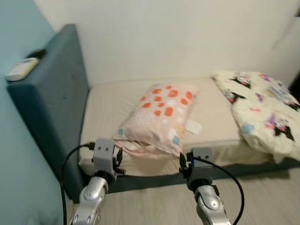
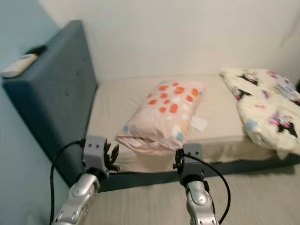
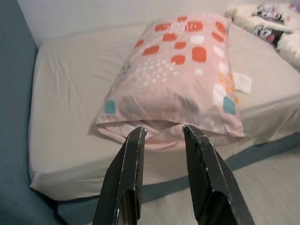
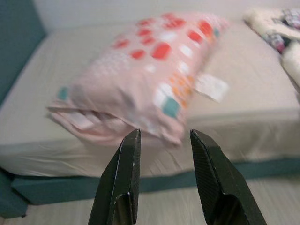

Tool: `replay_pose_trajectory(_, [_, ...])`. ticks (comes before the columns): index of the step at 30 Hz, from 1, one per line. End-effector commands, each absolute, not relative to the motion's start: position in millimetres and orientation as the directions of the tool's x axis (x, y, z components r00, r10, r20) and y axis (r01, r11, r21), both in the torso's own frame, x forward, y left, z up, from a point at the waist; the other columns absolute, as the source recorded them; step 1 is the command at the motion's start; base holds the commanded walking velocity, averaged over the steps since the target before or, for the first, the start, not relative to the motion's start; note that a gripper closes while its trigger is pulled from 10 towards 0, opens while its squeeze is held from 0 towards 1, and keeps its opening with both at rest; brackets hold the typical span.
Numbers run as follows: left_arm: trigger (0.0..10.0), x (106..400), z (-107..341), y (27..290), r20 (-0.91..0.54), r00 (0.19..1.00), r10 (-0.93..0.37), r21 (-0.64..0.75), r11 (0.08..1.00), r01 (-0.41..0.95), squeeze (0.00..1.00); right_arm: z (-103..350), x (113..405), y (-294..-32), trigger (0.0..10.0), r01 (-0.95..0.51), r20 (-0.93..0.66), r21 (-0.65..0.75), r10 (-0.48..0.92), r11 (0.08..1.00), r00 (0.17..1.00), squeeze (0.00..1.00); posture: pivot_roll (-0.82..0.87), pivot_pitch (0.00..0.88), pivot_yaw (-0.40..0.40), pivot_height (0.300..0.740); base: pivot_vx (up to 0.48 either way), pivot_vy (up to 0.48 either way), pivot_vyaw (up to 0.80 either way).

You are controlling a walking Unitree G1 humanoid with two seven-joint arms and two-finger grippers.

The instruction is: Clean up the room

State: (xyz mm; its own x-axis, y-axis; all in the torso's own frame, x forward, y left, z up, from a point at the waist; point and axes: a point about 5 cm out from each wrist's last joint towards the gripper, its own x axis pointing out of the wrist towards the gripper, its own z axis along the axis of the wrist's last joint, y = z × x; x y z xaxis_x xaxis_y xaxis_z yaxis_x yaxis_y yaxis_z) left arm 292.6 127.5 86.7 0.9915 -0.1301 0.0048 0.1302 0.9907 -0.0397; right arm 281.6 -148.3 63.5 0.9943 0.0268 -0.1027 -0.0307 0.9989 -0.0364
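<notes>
Bed (image 1: 108, 105) carrying pink patterned pillow (image 1: 161, 115) lying near its front edge, mid-bed; cartoon-print duvet (image 1: 262, 110) bunching at the right end, overhanging the front edge.

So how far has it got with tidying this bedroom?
Early on, by the look of it. Nothing looks tidied yet: the pink pillow lies askew across the mattress, and the cartoon-print quilt is bunched at the far end. In hand: the left claw and right claw are both open, aimed at the pillow's near edge, not touching it. Left to do: grasp and straighten the pillow, then probably the quilt.
</notes>
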Motion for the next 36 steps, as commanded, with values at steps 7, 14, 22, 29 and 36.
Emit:
replay_pose_trajectory(7, [10.0, 296, 86, 126, -0.005, 0.994, -0.106, -0.071, 0.992, 0.106, 0.00, 63, 285, -146, 10.0, -0.031, -0.105, -0.016, 0.029, 0.999, 0.994, 0.00, -0.02, 0.042, -0.002, 0.738, 0.000, 0.000, -0.46])
replay_pose_trajectory(14, [10.0, 304, 85, 126, -0.023, 0.995, -0.099, -0.061, 0.993, 0.098, 0.00, 61, 293, -140, 10.0, -0.051, -0.112, -0.027, 0.048, 0.998, 0.993, 0.00, -0.02, 0.035, -0.001, 0.738, 0.000, 0.000, 0.00])
replay_pose_trajectory(22, [10.0, 310, 85, 130, -0.038, 0.995, -0.088, -0.032, 0.996, 0.087, 0.00, 59, 298, -138, 10.0, -0.059, -0.123, -0.018, 0.056, 0.998, 0.991, 0.00, 0.00, 0.020, -0.001, 0.738, 0.000, 0.000, 0.00])
replay_pose_trajectory(29, [10.0, 314, 86, 130, -0.030, 0.997, -0.076, 0.000, 0.997, 0.076, 0.00, 57, 302, -138, 10.0, -0.056, -0.145, -0.015, 0.053, 0.998, 0.988, 0.00, -0.01, 0.027, 0.001, 0.738, 0.000, 0.000, 0.00])
replay_pose_trajectory(36, [10.0, 308, 76, 126, -0.068, 0.994, -0.091, 0.016, 0.996, 0.092, 0.00, 50, 293, -140, 10.0, -0.051, -0.162, -0.023, 0.047, 0.998, 0.986, 0.00, -0.02, 0.060, -0.003, 0.738, 0.000, 0.000, 0.00])
